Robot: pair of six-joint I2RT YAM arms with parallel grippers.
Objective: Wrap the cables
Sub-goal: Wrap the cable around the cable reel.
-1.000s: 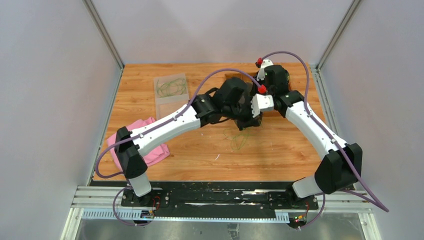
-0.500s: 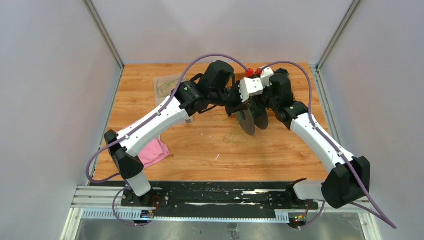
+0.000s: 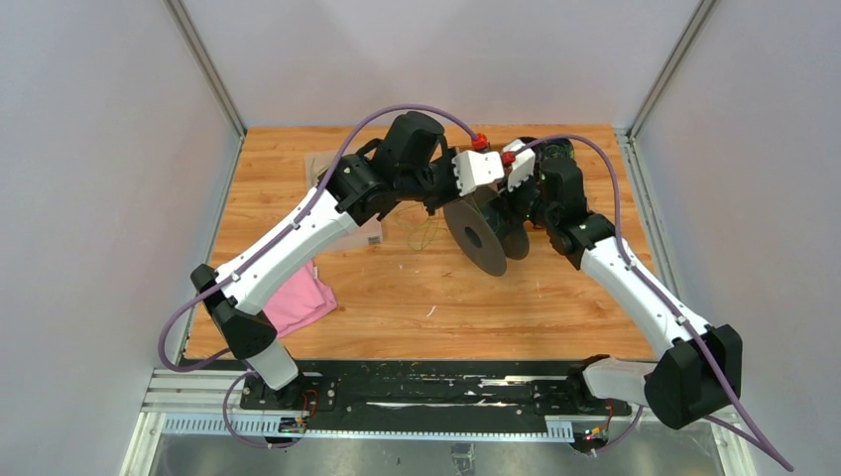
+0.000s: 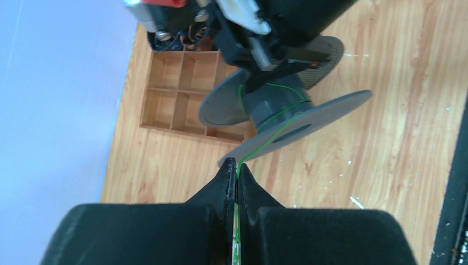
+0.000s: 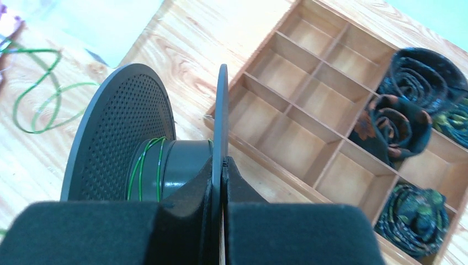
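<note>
Cable, pinched by the left gripper, slants taut up to the spool, whose flange the right gripper clamps.

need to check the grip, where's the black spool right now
Top view, just right of centre: the black spool is held by one flange in the right gripper, near the wooden divider tray.

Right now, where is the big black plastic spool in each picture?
Top external: big black plastic spool just right of centre.
Left wrist: the spool upper centre.
Right wrist: the spool left of centre.
Shared landmark: wooden compartment tray, behind it in both wrist views; not visible from above.
</note>
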